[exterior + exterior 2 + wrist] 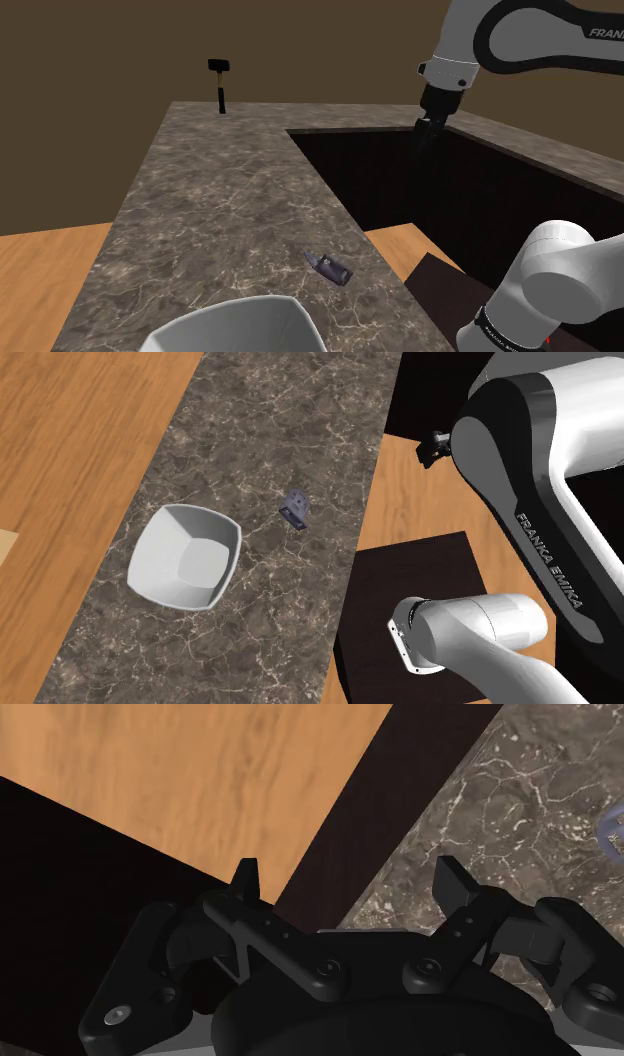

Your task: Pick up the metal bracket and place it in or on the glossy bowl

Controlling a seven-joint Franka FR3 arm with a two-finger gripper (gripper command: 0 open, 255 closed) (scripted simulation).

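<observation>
Approach step. Gripper (350, 884), fingers spread and empty, hangs beyond the edge of the desk (220, 200). The metal bracket (296, 507) lies on the desk, near the white bowl (158, 548). Next move, by judgement: travel over the bracket, descend, close.

The counter (250, 432) is brown-grey marble with pale veins. On it sit a white bowl (155, 557) and a bluish-purple bracket (296, 509). Beside the counter, the floor (70, 432) is orange wood grain.
</observation>
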